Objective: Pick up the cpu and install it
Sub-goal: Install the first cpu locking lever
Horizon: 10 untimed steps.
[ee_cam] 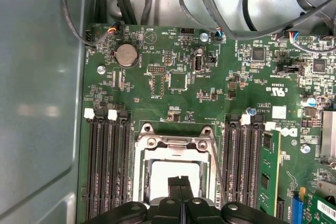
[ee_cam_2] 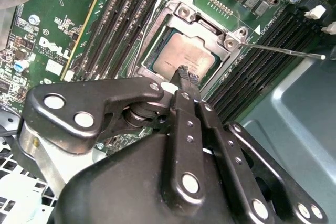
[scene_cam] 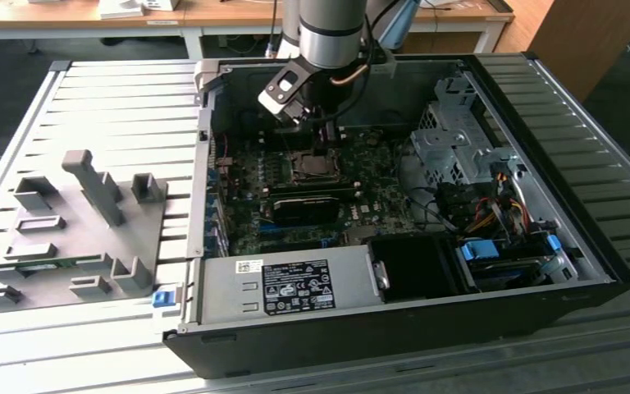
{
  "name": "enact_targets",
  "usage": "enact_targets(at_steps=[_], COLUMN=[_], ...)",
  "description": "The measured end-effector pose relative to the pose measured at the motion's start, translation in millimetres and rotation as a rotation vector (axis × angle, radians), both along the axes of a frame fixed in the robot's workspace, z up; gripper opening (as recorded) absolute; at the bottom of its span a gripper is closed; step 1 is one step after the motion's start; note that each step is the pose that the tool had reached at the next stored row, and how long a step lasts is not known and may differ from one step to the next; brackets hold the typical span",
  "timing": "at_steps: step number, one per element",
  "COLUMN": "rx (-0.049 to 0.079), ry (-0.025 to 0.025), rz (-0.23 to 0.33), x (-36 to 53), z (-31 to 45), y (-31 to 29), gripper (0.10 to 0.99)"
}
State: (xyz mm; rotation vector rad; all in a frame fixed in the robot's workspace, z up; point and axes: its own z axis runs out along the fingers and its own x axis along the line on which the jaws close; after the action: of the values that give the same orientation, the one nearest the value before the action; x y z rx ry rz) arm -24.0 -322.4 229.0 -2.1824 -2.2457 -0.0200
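The cpu (ee_cam_2: 181,53), a small square chip with a shiny silver-grey top, lies flat inside the metal-framed motherboard socket (ee_cam_2: 185,10). In the first wrist view the cpu (ee_cam: 160,174) shows as a bright square within the socket frame (ee_cam: 176,141). My gripper (ee_cam_2: 184,73) hangs right over one edge of the chip, its two dark fingertips (ee_cam: 175,187) pressed together with nothing between them. Whether the tips touch the chip cannot be told. In the exterior view the gripper (scene_cam: 330,138) stands just above the socket with the cpu (scene_cam: 315,167), inside the open computer case.
A thin socket lever rod (ee_cam_2: 283,51) sticks out beside the socket. Black memory slots (ee_cam: 107,166) flank it, and a green memory strip (ee_cam: 269,171) stands in one. The case wall (ee_cam: 37,108) is close. A grey tray (scene_cam: 75,238) lies on the table at the exterior view's left.
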Motion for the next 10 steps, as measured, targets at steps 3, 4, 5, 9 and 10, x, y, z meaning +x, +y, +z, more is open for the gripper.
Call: enact_targets(at_steps=[3,4,5,9,10], rx=[0.000,0.000,0.000,0.000,0.000], ry=[-0.0001,-0.0001,-0.0001,-0.0001,-0.0001], rz=[0.000,0.000,0.000,0.000,0.000], x=[0.0,0.0,0.0,0.0,0.0], z=[1.5,2.1,2.6,4.3,4.5], y=[0.0,0.0,0.0,0.0,0.0], gripper=[0.106,0.106,0.106,0.106,0.106])
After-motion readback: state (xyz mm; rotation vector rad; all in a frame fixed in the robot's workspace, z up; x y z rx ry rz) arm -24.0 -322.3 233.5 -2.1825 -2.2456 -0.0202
